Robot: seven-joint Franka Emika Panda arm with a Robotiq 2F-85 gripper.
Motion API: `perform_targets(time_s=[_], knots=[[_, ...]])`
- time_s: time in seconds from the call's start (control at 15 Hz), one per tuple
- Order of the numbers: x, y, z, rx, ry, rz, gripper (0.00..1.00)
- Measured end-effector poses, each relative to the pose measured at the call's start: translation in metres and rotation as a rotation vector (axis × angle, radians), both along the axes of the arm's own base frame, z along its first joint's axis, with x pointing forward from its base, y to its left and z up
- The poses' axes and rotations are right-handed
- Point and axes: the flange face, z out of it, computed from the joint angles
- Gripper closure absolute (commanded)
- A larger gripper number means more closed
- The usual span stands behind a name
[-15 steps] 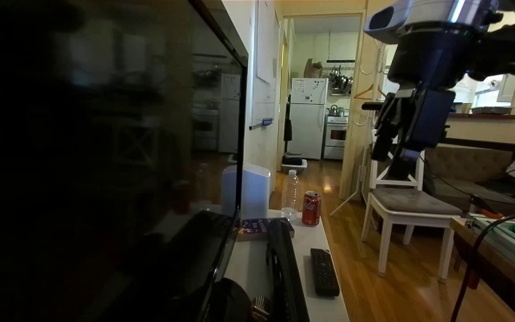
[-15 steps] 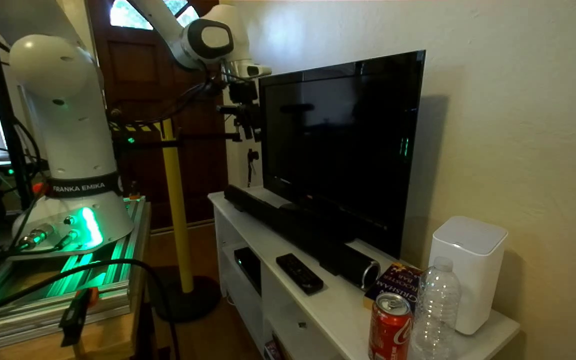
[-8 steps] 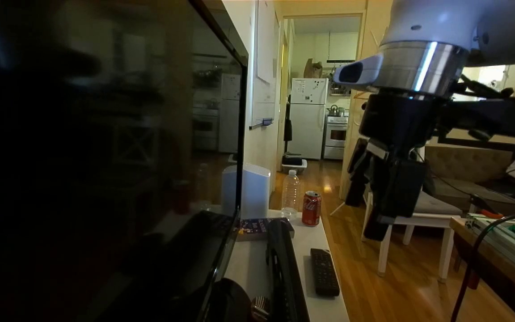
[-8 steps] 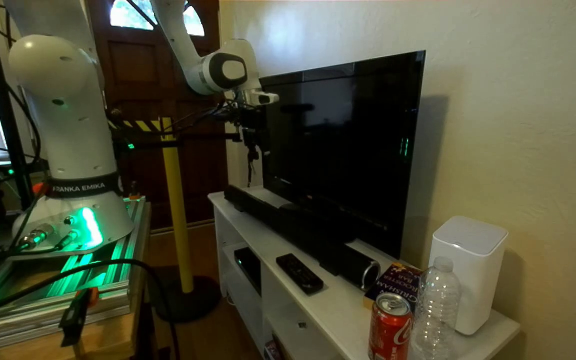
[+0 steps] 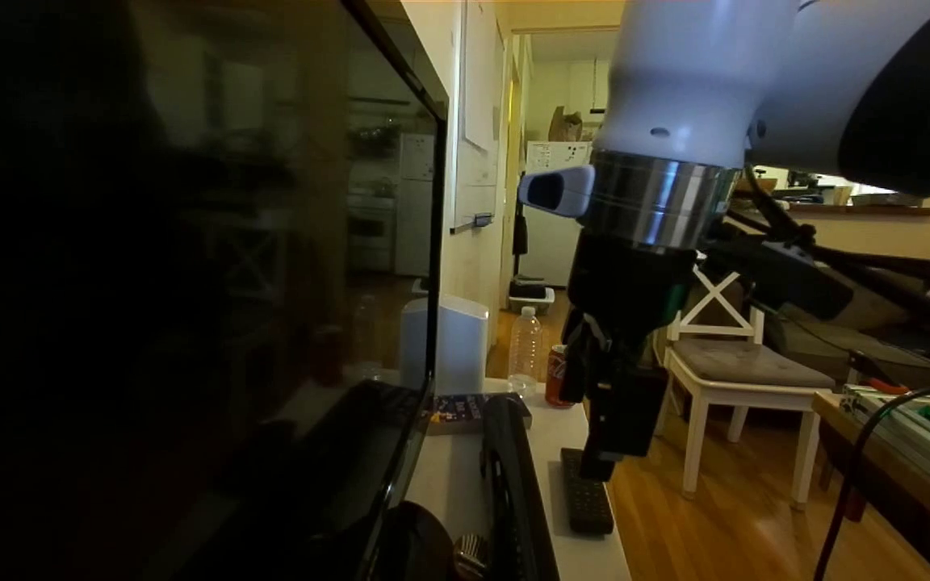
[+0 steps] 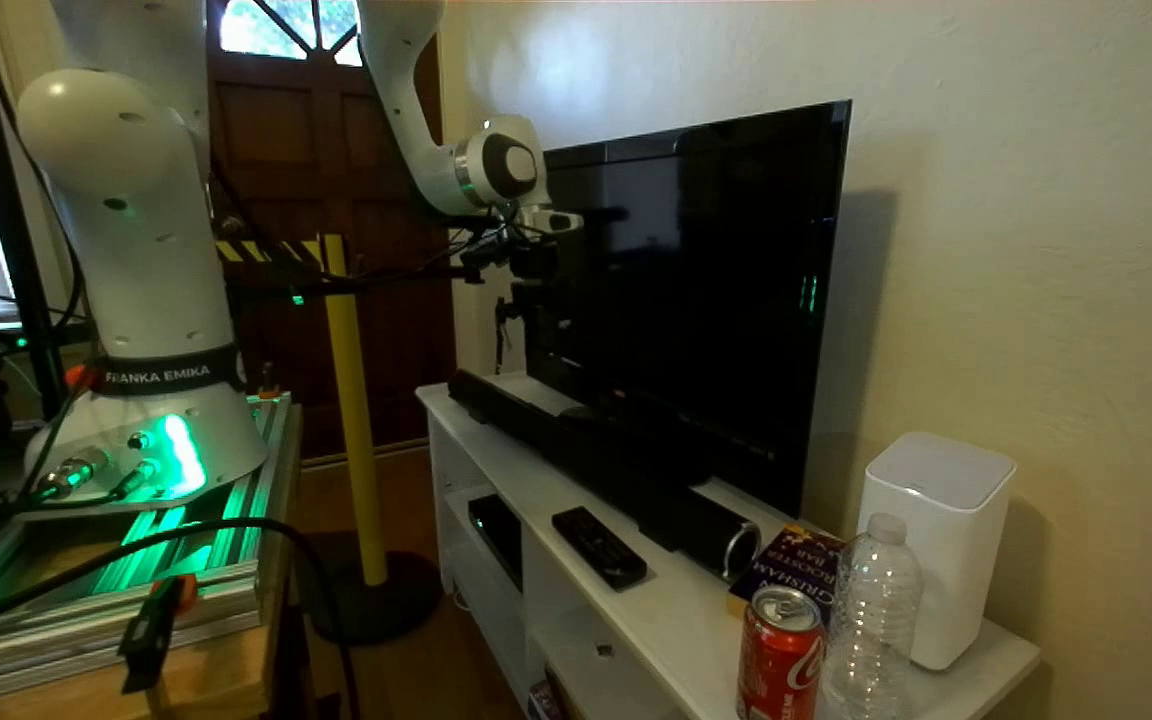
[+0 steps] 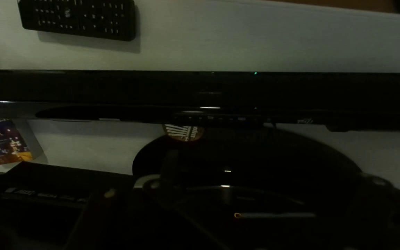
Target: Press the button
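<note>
Dim room, pale wall (image 6: 1016, 250), panelled wooden door (image 6: 336, 170) behind the arm (image 6: 126, 250). White cabinet (image 6: 691, 610) along the wall; on it a television (image 6: 686, 290), screen dark and glossy. Black soundbar (image 6: 596, 468) lies before it, remote (image 6: 599, 547) flat just in front of the bar. In an exterior view, toward the near end: book (image 6: 791, 562), red can (image 6: 781, 660), clear bottle (image 6: 873, 605), white box (image 6: 948, 560).

Wrist view gives what look like small buttons (image 7: 217, 118), a row of faint pale marks on the soundbar's glossy side, the one facing the television's base (image 7: 273, 152). Symbols too dim to read; cannot tell which button is meant. Pinpoint green light (image 7: 255, 73) on the bar's opposite edge, toward the remote.

Arm stands upright at its base, leaves the top of the frame, then reaches down to a wrist (image 5: 655, 198) in front of the screen. Gripper (image 5: 584, 432) points down with a slight lean, tips toward the screen; fingers (image 5: 597, 468) parted, a released hand. Tips hang above the cabinet, apart from the soundbar. In an exterior view the lower tip crosses before the remote, by line of sight.
</note>
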Motion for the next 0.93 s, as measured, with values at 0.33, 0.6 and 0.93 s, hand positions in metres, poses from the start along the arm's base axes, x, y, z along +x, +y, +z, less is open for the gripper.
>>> perform_targets(time_s=[0.33,0.6,0.93], knots=[[0.005,0.001,-0.004,-0.001,0.008,-0.001,0.0],[0.008,0.002,-0.012,0.013,0.01,-0.001,0.11],[0.022,0.0,-0.037,0.049,0.0,0.002,0.56]])
